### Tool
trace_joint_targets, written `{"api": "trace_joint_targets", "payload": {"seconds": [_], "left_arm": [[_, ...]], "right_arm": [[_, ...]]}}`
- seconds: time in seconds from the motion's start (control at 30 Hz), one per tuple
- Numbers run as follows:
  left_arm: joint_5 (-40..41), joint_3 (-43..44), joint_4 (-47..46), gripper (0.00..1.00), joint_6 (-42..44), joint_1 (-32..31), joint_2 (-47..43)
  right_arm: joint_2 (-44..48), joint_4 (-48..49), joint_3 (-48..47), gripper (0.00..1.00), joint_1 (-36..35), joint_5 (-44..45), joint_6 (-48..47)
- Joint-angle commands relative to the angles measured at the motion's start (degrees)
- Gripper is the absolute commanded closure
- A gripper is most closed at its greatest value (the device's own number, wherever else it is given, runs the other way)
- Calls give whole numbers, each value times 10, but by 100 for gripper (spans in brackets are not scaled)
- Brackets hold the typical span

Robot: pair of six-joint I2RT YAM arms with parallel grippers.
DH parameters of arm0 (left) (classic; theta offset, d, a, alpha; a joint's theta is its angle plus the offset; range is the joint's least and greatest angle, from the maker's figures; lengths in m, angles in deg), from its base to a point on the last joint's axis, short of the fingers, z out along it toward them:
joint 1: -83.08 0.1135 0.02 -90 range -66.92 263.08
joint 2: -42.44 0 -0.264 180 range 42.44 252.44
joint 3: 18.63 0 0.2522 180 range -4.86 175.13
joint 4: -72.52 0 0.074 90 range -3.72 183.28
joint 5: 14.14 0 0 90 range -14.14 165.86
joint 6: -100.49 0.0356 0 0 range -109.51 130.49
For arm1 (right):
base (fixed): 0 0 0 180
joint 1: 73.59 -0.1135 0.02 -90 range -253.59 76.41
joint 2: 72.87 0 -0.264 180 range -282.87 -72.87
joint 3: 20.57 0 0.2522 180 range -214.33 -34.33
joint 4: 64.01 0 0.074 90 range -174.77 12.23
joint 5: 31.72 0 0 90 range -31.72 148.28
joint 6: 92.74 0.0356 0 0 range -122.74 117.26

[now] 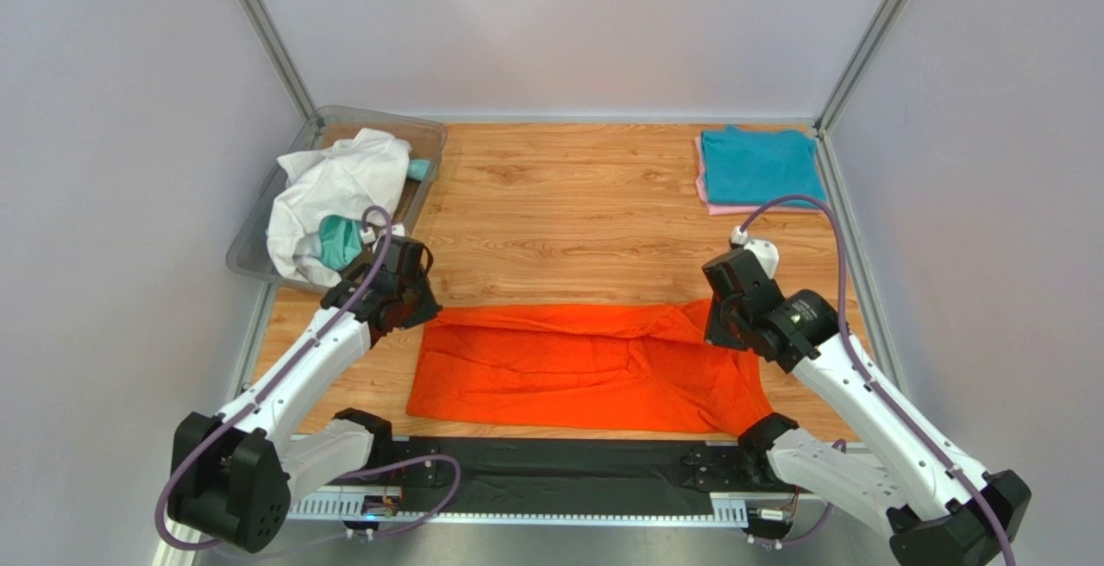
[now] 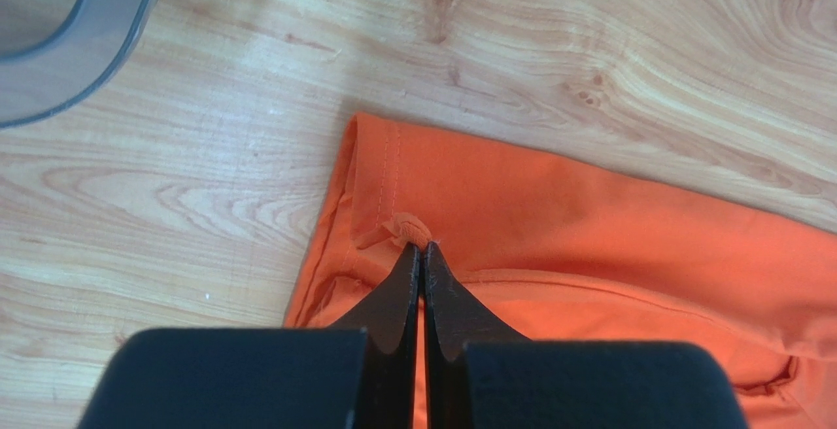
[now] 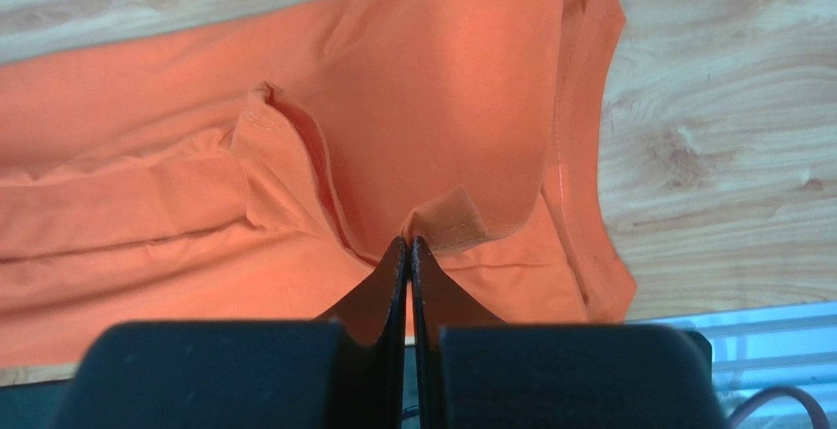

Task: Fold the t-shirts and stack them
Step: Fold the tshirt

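Both pincers pressed fully shut. Left pincer (image 2: 419, 252) nipping a small bunch of the orange shirt (image 1: 583, 366) near a hemmed corner; right pincer (image 3: 408, 245) clamped on a fold beside the collar. Orange shirt folded over into a long strip on the wooden table (image 1: 570, 204), lower centre of the top view. Upper right: folded teal shirt (image 1: 758, 165) atop a pink shirt (image 1: 702, 188). Upper left: clear bin (image 1: 250, 253) holding a crumpled white shirt (image 1: 331, 184).

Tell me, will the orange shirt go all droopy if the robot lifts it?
Probably droopy: the orange shirt lies in soft wrinkles and bunches where the left gripper pinches it. It'd likely sag between pinches, since the right gripper holds only a small fold.
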Motion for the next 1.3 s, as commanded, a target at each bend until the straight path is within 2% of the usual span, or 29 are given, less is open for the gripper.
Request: {"api": "trace_joint_targets", "payload": {"seconds": [0.0, 0.33, 0.6, 0.73, 0.77, 0.83, 0.87, 0.9, 0.93, 0.97, 1.0, 1.03, 1.07, 1.1, 1.13, 1.17, 1.27], "left_arm": [[1, -16, 0, 100, -9, -2, -28], [-2, -52, 3, 98, -15, -2, -63], [-3, -89, -6, 97, -30, -2, -73], [-6, -107, -3, 90, -35, -2, -96], [-8, -111, 0, 82, -36, -2, -101], [-5, -120, 10, 76, -39, -2, -117], [5, -120, 39, 70, -55, -2, -125], [27, -117, 64, 59, -67, -2, -141], [35, -113, 65, 59, -70, -2, -151], [42, -108, 82, 48, -72, -2, -160], [46, -97, 87, 45, -72, -2, -168], [47, -91, 91, 41, -70, -2, -181], [46, -84, 99, 34, -71, -2, -186], [36, -71, 101, 23, -70, -2, -190], [30, -65, 101, 6, -69, -2, -193], [23, -59, 99, 0, -67, -2, -193], [-11, -37, 83, 0, -59, -2, -179]], "right_arm": [[17, -58, 2, 100, -25, 22, 43], [26, -106, -15, 100, -28, 21, 54], [13, -89, 33, 100, -35, -29, 87], [18, -81, 65, 97, -40, -60, 114], [21, -75, 80, 92, -41, -79, 118], [32, -56, 100, 90, -51, -94, 130], [35, -49, 123, 87, -54, -102, 140], [43, -41, 138, 74, -57, -128, 146], [48, -40, 139, 63, -58, -128, 146], [54, -39, 144, 52, -59, -135, 155], [59, -39, 143, 45, -59, -137, 155], [73, -40, 139, 32, -60, -138, 152], [78, -41, 135, 26, -60, -134, 144], [85, -40, 121, 20, -59, -130, 137], [92, -34, 113, 0, -59, -127, 128], [93, -29, 103, 0, -60, -128, 108], [78, 12, 81, 0, -60, -147, 70]]}}
